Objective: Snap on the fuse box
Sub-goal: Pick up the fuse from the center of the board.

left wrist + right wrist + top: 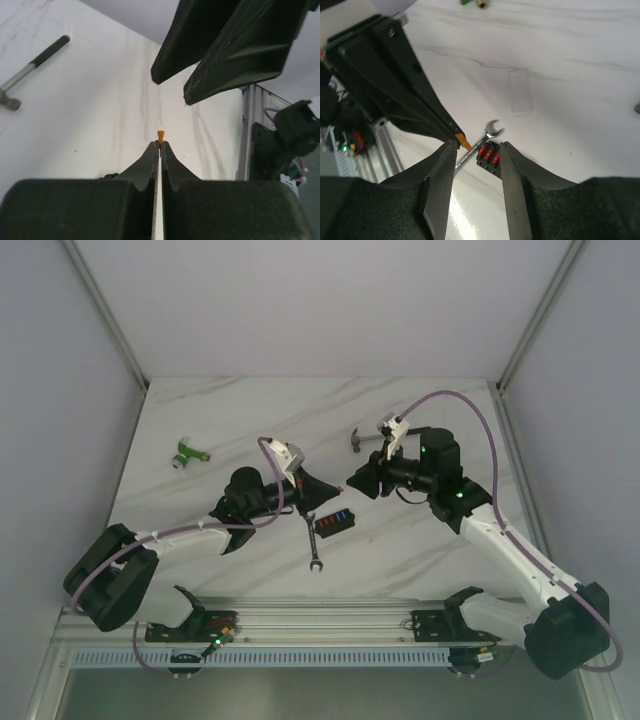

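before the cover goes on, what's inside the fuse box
Red and blue fuses sit in the open fuse box. The right tool hides one edge in its wrist view.

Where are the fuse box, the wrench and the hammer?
fuse box (pixel 333 521): top view, on its middle, among the coloured fuses.
wrench (pixel 312 541): top view, on the middle of its shaft.
hammer (pixel 50 51): left wrist view, on its black grip.

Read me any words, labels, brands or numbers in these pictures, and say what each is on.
No text can be read anywhere.
On the small black rectangular plastic fuse box, no marking is visible.
On the silver metal wrench, any stamp is too small to tell.
The green-and-white plastic connector is too small and blurred to tell.
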`<state>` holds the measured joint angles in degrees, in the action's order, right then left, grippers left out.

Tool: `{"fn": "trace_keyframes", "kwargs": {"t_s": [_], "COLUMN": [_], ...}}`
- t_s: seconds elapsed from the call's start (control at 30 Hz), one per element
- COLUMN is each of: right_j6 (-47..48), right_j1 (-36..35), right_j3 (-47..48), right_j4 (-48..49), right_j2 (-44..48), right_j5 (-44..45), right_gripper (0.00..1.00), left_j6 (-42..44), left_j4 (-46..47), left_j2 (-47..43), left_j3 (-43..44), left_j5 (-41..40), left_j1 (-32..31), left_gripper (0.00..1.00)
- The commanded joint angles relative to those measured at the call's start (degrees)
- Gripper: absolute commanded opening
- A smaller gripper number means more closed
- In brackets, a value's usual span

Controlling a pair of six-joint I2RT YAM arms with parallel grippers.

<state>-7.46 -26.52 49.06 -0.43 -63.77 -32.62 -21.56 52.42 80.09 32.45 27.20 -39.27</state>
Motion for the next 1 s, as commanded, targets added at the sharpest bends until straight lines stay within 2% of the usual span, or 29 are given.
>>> {"fn": "trace_keyframes", "kwargs": {"t_s": [0.0,0.47,0.97], "right_j6": [9.44,14.46,15.6], "right_j1": [0.53,0.58,0.53], "right_j3": [-0.52,0.11,1.19], "right_j4": [-2.02,-4.22,-4.85], "right_j2": [1.94,1.23,-0.54], "right_j5": [-13.23,-25.06,-28.23], "right_gripper": [0.45,0.34,0.23], "left_j6": [2.27,-0.91,-3.42], "left_j4": [0.85,5.37,9.59], "left_j2": [-3.25,-4.56,-3.78], "left_j3": [-0.55,-0.68,-0.66], "left_j5": [8.59,14.14,17.72], "left_j1": [0.23,0.24,-0.13], "left_gripper": [0.07,0.08,0.08]}}
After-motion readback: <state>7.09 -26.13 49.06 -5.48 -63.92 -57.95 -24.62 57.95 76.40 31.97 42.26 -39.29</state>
